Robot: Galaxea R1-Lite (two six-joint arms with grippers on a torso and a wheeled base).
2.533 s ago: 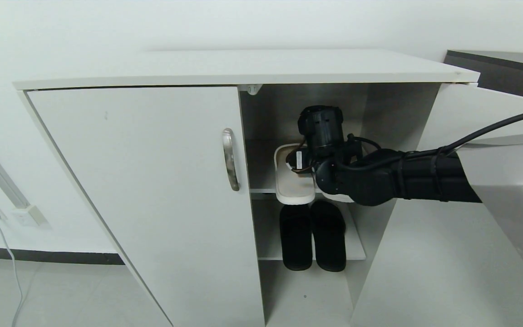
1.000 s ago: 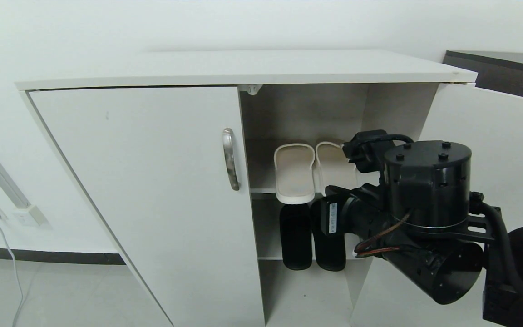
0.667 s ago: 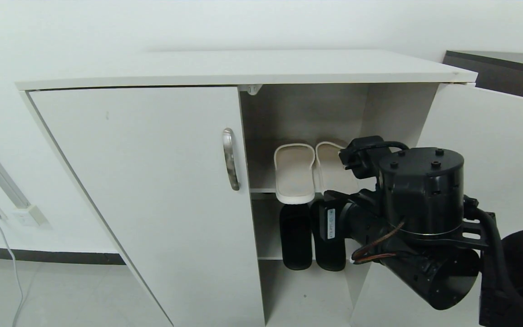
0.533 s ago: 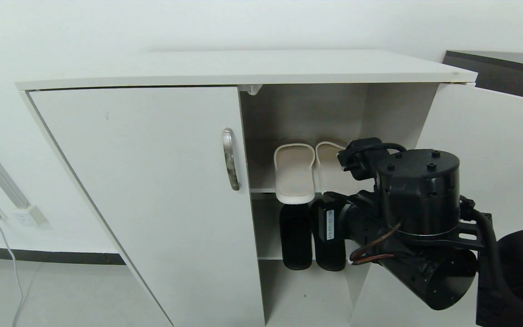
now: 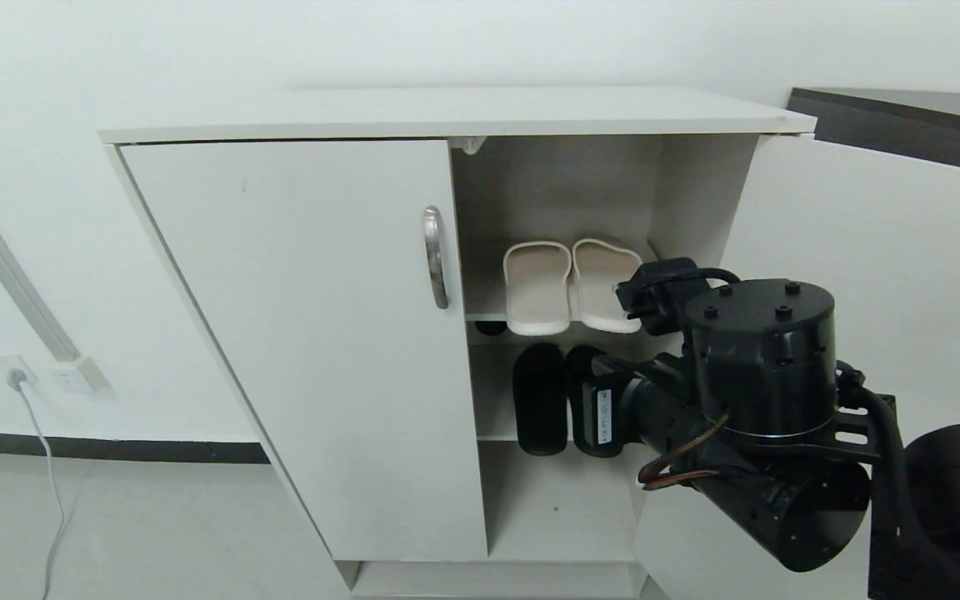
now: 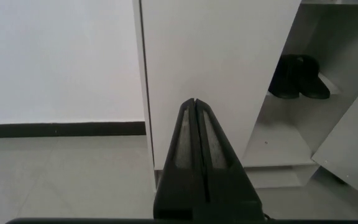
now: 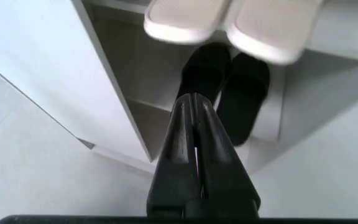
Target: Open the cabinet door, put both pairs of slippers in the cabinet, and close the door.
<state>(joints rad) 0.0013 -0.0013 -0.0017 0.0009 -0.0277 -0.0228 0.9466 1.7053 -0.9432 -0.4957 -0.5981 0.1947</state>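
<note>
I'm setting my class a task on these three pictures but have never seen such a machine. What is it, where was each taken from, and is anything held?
It is a wheeled robot with two arms. The wide picture comes from a camera on its head, facing a white two-door cabinet; its black right arm shows at lower right. The other two come from cameras on the wrists, each looking along its own gripper: the left gripper and the right gripper, both black, shut and holding nothing. The cabinet's right door stands open; the left door, with a metal handle, is closed. Inside, a pair of cream slippers lies on the upper shelf and a pair of black slippers on the shelf below.
</note>
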